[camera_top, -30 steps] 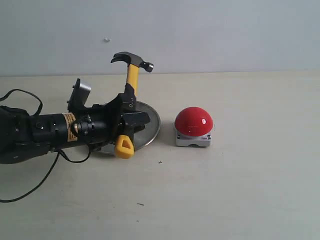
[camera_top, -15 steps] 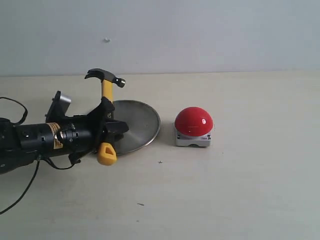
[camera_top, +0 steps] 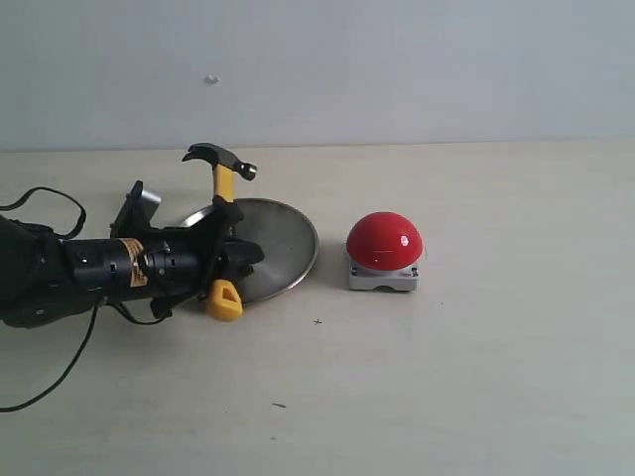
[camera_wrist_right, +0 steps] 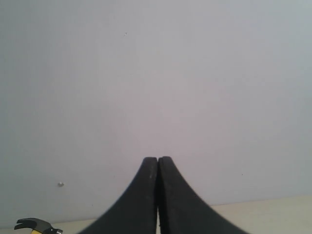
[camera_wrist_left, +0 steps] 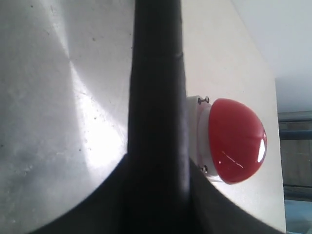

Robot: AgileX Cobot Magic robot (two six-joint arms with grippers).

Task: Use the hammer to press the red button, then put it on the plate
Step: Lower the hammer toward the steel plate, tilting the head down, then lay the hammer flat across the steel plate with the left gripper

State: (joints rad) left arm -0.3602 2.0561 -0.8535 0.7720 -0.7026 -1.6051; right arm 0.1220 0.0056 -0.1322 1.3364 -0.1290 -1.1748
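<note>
Stretching in from the left edge of the exterior view, a black robot arm (camera_top: 89, 273) lies low over a pale table (camera_top: 476, 377). Its left gripper (camera_top: 230, 253), left of centre, is clamped around the lower handle of the hammer (camera_top: 224, 186). The hammer stands nearly upright: its dark steel head points toward the upper left of the frame, and its yellow holed end hangs just below the gripper, close to the table.

Directly right of the gripper, near the middle of the frame, sits the round silver plate (camera_top: 288, 243). The hammer and gripper overlap the plate's left edge, but the hammer is held up, not lying on the dish. Further right, just past centre and apart from the plate, the red button (camera_top: 384, 241) sits on its grey base. The hammer is well apart from it.

The left wrist view shows the brushed plate close up with the button beyond it, split by a dark upright shape.

The right wrist view shows the right gripper (camera_wrist_right: 157, 195) with its fingers pressed together and nothing between them. It faces a blank wall (camera_wrist_right: 156, 73), with the hammer head in the lower left corner.

Whether the button has been pressed cannot be told from these pictures. The hammer's place over the plate suggests the set-down step; laying it down and letting go remain
</note>
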